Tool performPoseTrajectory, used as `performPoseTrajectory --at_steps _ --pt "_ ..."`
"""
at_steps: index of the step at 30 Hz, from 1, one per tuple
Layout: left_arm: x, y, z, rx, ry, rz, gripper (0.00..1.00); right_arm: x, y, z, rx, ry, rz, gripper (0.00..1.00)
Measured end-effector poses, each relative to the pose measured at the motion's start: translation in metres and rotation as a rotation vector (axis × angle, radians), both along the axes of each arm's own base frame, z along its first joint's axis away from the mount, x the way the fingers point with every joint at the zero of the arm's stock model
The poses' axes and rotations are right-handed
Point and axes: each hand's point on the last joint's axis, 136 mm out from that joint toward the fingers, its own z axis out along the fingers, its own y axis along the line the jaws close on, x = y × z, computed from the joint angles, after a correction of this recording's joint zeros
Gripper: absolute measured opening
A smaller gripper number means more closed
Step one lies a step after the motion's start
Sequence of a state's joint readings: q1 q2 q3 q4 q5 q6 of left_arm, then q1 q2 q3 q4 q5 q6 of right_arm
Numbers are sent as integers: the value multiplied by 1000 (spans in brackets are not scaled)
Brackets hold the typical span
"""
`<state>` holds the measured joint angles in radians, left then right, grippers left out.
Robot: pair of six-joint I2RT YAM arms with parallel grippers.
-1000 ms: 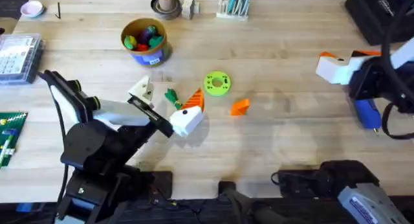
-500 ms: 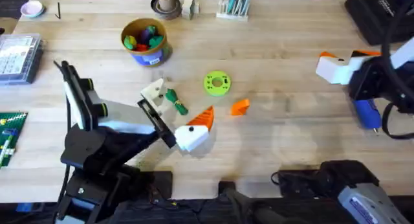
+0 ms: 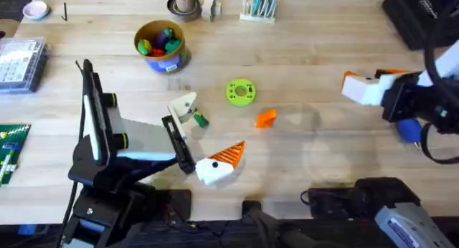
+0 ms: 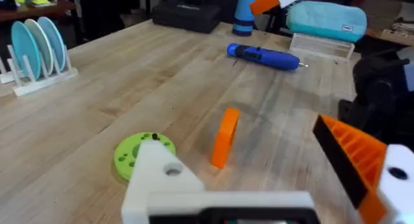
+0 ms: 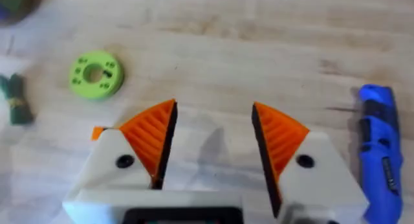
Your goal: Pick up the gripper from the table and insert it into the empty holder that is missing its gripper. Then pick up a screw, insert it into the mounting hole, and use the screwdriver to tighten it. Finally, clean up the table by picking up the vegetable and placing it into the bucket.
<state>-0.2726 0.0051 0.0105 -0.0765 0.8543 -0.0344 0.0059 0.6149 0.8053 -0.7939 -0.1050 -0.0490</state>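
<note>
- Now we see the table [image 3: 315,47] with every task piece loose on it, so none of the steps is finished.
- The left gripper [image 3: 209,130] has swung round and drawn back toward its base over the last second. Its jaws have spread wider and pinch nothing.
- The right gripper [image 5: 213,136] has slid a little inward from the table's right edge. Its jaws are spread and empty, both orange ribbed pads in place.
- The bucket [image 3: 161,44] sits at the far left of the table, well apart from both arms, with coloured toys already inside.
- The screwdriver [image 5: 378,146] lies flat on the table just beside the right gripper, untouched.
- The holder [image 4: 155,179] looks to us like the left gripper's own all-white finger, bare where its partner carries an orange pad. We judge that the swing turns this bare face toward the middle of the table, ready to receive the missing piece.
- A lime-green disc [image 3: 240,92] rests near the table's centre and has not moved.
- The orange gripper wedge [image 3: 266,117] stands on edge just beside that disc, between the two arms. We judge the right arm's drift inward to be the start of a reach for it.
- The vegetable [image 3: 195,117] lies close beside the holder and has not shifted with the left arm's sweep. Its turn comes last.
</note>
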Motion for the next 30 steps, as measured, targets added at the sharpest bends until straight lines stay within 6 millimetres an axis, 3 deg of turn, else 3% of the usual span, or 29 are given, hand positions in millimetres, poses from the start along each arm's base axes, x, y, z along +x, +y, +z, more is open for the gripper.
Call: performPoseTrajectory --at_steps 6,12,22,30 --pt "-2 -1 0 4 -7 -15 993 -15 21 0 17 147 108 735" --pt "-2 -1 0 5 -10 -16 993 -20 56 1 -54 274 331 736" --pt "-3 -1 0 5 -9 -18 993 -38 117 -29 -274 332 825 736" --pt "-3 -1 0 5 -9 -18 993 -45 136 -49 -386 355 1045 738"
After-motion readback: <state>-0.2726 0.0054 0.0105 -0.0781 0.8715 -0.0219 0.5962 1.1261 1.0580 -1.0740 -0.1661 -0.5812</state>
